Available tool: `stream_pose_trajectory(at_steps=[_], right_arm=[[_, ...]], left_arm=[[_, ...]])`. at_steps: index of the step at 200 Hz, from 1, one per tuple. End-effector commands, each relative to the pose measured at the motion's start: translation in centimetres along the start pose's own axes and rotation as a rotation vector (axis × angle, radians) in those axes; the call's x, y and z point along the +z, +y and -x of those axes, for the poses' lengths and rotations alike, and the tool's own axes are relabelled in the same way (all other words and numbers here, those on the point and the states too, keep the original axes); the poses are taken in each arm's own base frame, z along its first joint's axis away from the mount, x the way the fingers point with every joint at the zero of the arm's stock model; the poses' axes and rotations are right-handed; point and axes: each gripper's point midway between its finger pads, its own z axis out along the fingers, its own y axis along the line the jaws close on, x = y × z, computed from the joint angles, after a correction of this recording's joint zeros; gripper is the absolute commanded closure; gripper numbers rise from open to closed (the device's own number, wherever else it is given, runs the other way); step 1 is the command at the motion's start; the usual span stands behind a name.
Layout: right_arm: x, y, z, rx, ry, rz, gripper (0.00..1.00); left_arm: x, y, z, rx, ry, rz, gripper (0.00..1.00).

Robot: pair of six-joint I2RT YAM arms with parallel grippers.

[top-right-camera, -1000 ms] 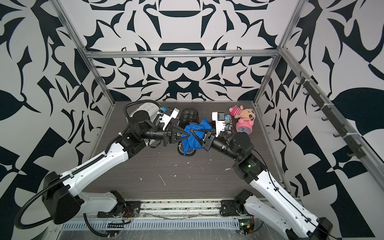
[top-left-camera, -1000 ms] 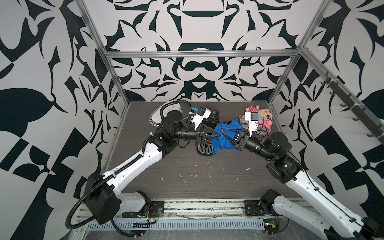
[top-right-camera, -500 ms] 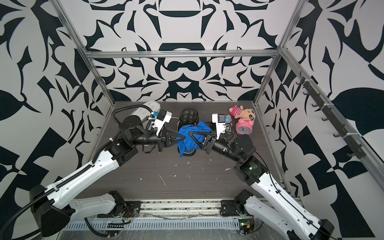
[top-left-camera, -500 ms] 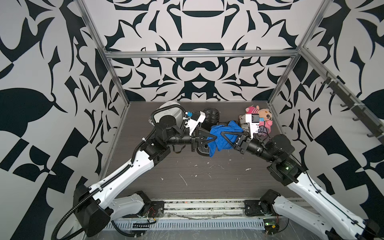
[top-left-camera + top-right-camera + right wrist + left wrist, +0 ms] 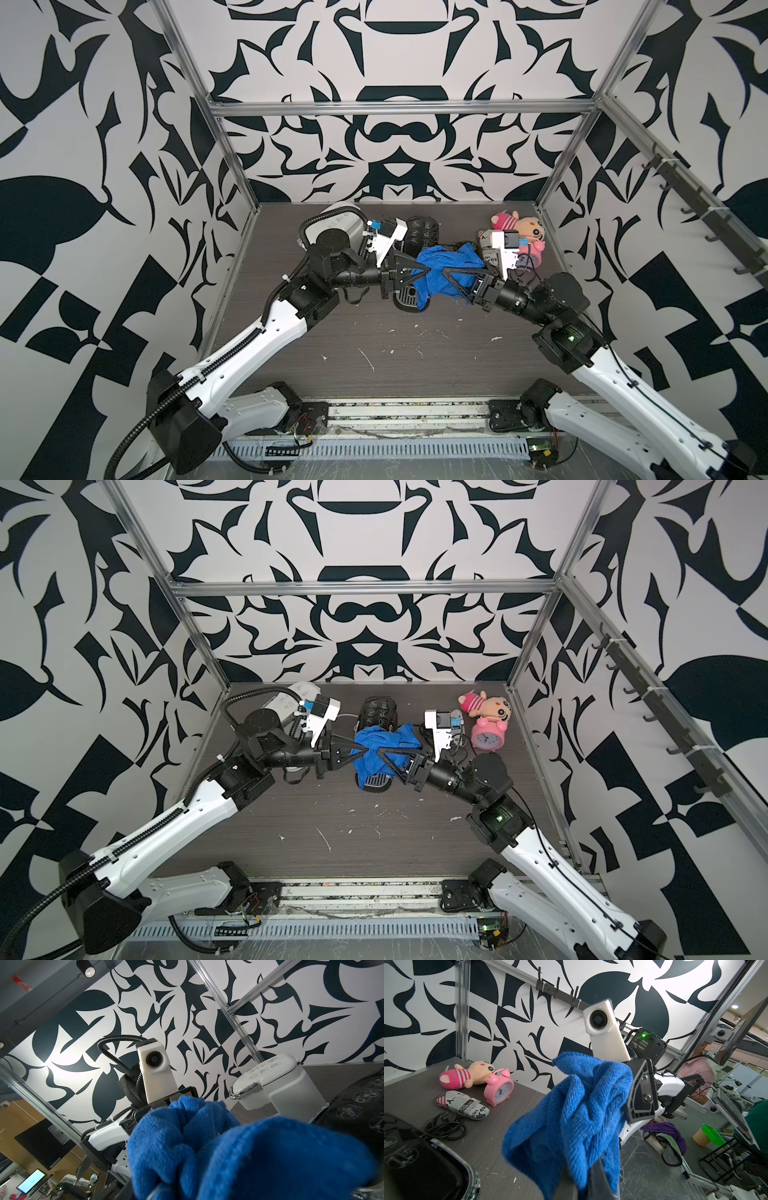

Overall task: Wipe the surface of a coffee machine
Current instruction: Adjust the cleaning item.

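Note:
A blue cloth (image 5: 442, 266) hangs bunched between my two grippers, just above the black coffee machine (image 5: 420, 237), whose drip tray (image 5: 406, 297) shows below it. My left gripper (image 5: 420, 272) comes in from the left and is shut on the cloth (image 5: 571, 1118). From the right, my right gripper (image 5: 448, 274) has the cloth wadded between its fingers (image 5: 641, 1088). The cloth (image 5: 239, 1153) fills only the lower part of the right wrist view and hides that gripper's jaws. In both top views the cloth (image 5: 384, 742) covers the machine's front.
A white appliance (image 5: 337, 218) stands at the back left behind my left wrist. At the back right lie a plush doll (image 5: 519, 224), a pink alarm clock (image 5: 487, 737), a printed case (image 5: 464, 1104) and a coiled black cable (image 5: 446, 1124). Crumbs dot the table's front.
My left gripper and the cloth have drifted slightly left, while my right gripper has stayed almost in place. My left arm's elbow has swung outward to the left. The cloth stays bunched between the two grippers.

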Motion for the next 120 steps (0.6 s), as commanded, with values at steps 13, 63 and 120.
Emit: stream_pose_trajectory(at_steps=[13, 63, 120], right_arm=[[-0.1, 1.7, 1.0, -0.041, -0.029, 0.068, 0.94], [-3.0, -5.0, 0.9, 0.002, -0.11, -0.334, 1.0], [-8.4, -15.9, -4.5, 0.077, -0.003, -0.818, 1.0]], left_arm=[[0.0, -0.2, 0.9, 0.018, -0.028, -0.019, 1.0], [-0.6, 1.7, 1.7, 0.008, -0.047, 0.108, 0.4], [-5.3, 13.3, 4.0, -0.197, -0.149, 0.567, 0.26]])
